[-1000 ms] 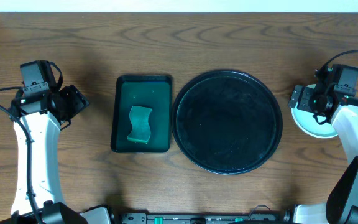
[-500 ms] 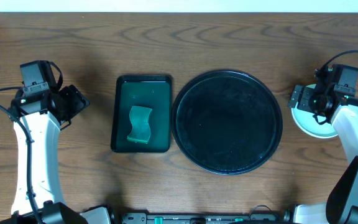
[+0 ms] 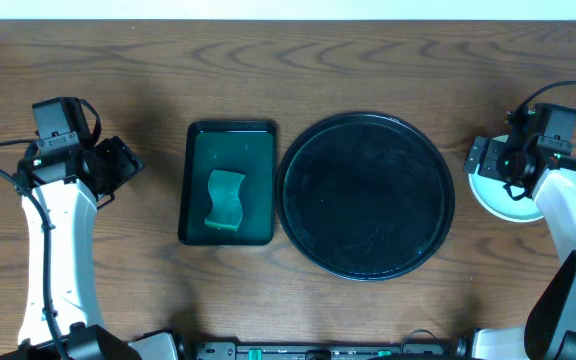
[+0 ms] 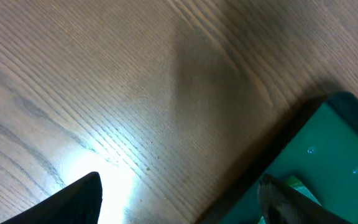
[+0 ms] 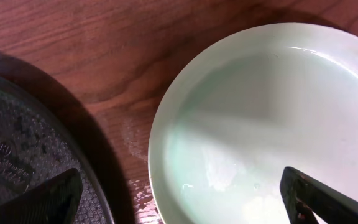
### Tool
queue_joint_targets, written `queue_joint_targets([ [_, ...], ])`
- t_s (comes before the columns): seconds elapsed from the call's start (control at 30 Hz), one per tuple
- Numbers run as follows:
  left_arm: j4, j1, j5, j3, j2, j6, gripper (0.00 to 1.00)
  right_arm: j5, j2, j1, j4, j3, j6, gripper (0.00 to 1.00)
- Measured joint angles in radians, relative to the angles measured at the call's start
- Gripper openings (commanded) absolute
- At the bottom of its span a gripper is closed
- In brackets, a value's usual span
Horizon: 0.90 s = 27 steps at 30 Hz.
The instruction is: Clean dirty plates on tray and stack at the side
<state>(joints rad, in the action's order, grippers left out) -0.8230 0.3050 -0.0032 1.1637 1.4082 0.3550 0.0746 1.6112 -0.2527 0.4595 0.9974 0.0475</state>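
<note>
The large round black tray (image 3: pixel 366 195) lies at the table's middle right with nothing on it; its rim also shows in the right wrist view (image 5: pixel 17 155). White plates with a mint tint (image 3: pixel 496 197) sit on the table right of the tray, partly under my right arm; how many are stacked I cannot tell. In the right wrist view the top plate (image 5: pixel 272 112) looks clean. My right gripper (image 5: pixel 185 199) is open and empty just above the plate's left rim. My left gripper (image 4: pixel 179 199) is open and empty over bare wood left of the green tray.
A rectangular dark green tray (image 3: pixel 228 183) stands left of the black tray, with a light green sponge (image 3: pixel 225 200) in it. Its corner shows in the left wrist view (image 4: pixel 328 155). The wooden table's far edge runs along the top.
</note>
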Motion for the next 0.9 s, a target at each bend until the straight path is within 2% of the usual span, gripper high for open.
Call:
queue_joint_targets([
  [0.27, 0.000, 0.000, 0.000, 0.000, 0.000, 0.000, 0.80, 0.000, -0.063, 0.000, 0.007, -0.003, 0.000, 0.99],
  [0.63, 0.000, 0.000, 0.000, 0.000, 0.000, 0.000, 0.80, -0.003, -0.418, 0.013, 0.006, -0.005, 0.000, 0.99],
  [0.9, 0.000, 0.000, 0.000, 0.000, 0.000, 0.000, 0.80, -0.003, -0.655, 0.089, 0.004, -0.005, 0.000, 0.99],
])
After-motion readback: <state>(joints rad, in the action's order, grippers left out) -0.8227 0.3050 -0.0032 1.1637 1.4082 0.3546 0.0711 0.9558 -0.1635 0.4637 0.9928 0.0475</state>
